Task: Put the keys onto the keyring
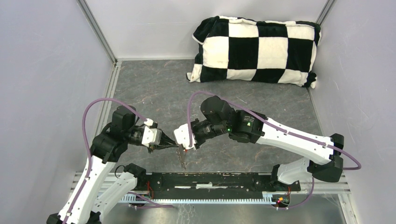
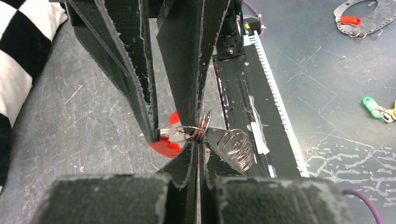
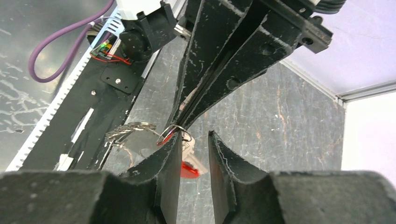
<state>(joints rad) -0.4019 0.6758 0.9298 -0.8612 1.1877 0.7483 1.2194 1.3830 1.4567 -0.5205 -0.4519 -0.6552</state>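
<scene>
- Grey, scuffed tabletop (image 1: 154,93) carries the work close to its near edge, somewhat left of the middle; both arms bend inward to meet there
- checkered pillow (image 1: 254,49) fills the far right corner, well apart; no hindrance
- black rail (image 1: 215,179) runs along the near edge, near the dangling rings; a dropped key could lodge in it
- left claw (image 2: 197,144) is pressed fully together, pinching one thin ring of the keyring (image 2: 236,149); the remaining silver loops dangle beside it, and the red fob (image 2: 164,147) hangs just beside the pinch
- right claw (image 3: 195,137) has its fingers parted by a narrow gap; a small silver key (image 2: 172,135) lies in that gap, right at the pinched ring; whether it is clamped I cannot tell
- threading looks to be the step in hand; the key's hole wants feeding onto the ring's split end with a slow turn while the left grip stays firm; loose loops and the fob crowd the spot
- dark-headed key I cannot pick out; green tag (image 2: 370,103) lies beyond the rail, off the tabletop
</scene>
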